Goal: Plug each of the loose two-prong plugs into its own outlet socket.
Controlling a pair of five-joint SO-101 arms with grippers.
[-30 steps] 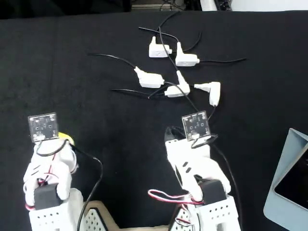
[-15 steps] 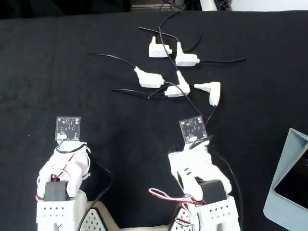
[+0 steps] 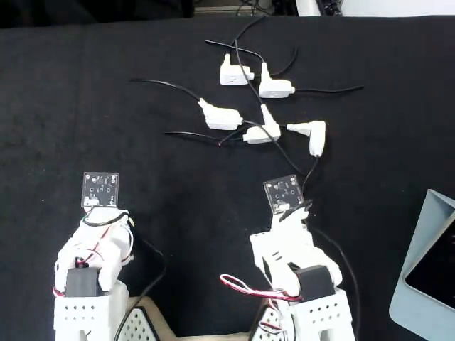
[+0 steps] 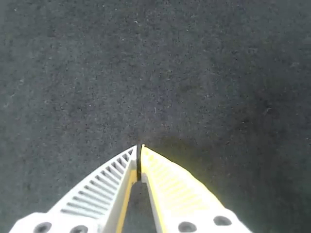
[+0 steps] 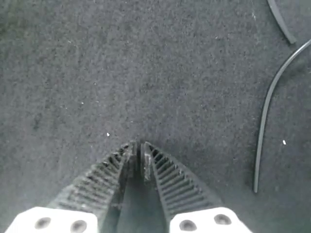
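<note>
Small white plugs (image 3: 222, 117) on thin black cords (image 3: 327, 90) lie tangled well ahead of both claws. The left claw (image 4: 140, 148) and right claw (image 5: 137, 144) are pressed together, empty.

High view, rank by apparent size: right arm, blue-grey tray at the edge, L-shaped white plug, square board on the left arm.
1. right arm
2. blue-grey tray, cut off by the frame
3. square board and L-shaped white plug: these look alike, and the board sits nearer the camera, so they are unranked.
</note>
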